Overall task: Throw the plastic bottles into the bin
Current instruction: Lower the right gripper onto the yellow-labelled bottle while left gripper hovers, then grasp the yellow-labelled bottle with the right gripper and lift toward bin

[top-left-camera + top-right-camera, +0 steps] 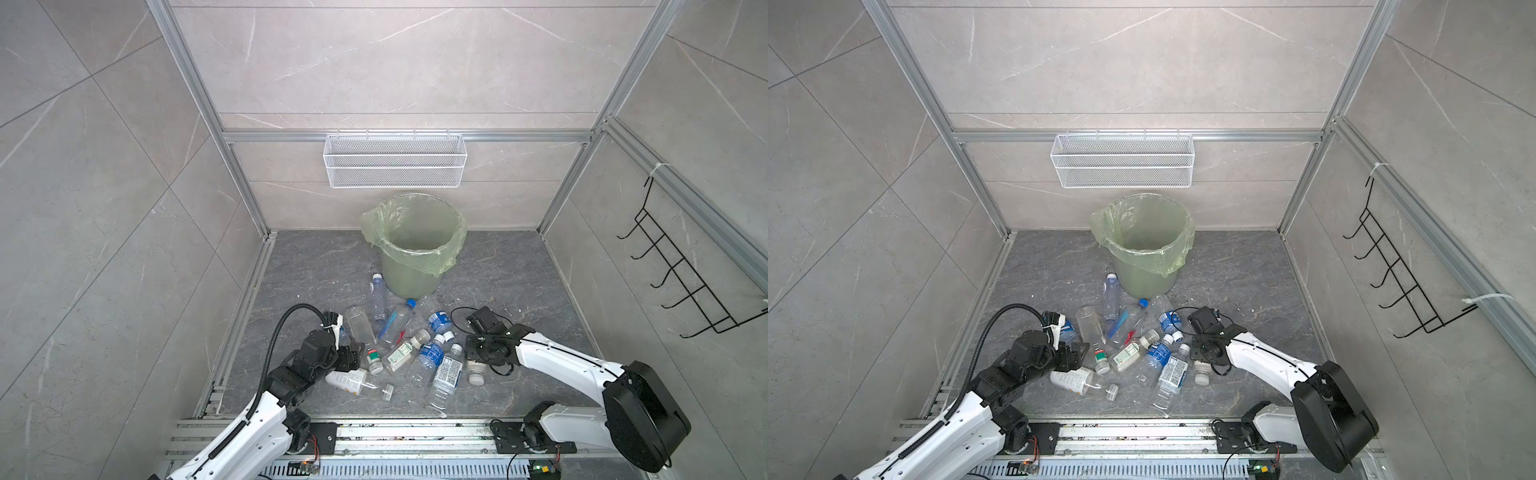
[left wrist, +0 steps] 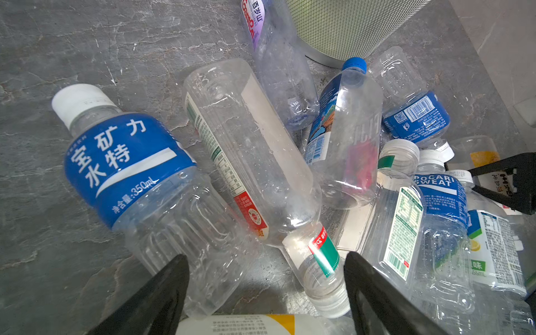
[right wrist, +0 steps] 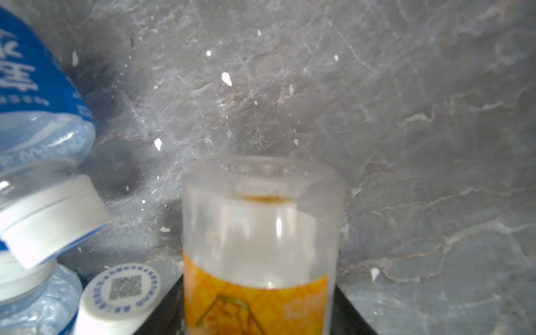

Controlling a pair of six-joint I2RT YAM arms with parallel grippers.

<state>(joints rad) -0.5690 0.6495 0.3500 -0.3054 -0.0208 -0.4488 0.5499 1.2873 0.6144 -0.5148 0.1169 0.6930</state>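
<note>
The right claw (image 3: 256, 293) gripped the yellow-labelled bottle (image 3: 261, 226), which lay on the tabletop (image 3: 406, 116) with its long axis running out between the jaws, the bin (image 1: 411, 272) well apart beyond the pile, while the left claw (image 2: 264, 258) gaped empty.

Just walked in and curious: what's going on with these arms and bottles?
Two robot arms are clearing plastic bottles off the floor into the bin. The right end effector grips an orange-labelled bottle, not yet lifted. The left end effector hangs open over the pile. No bottle shows in the bin.
</note>
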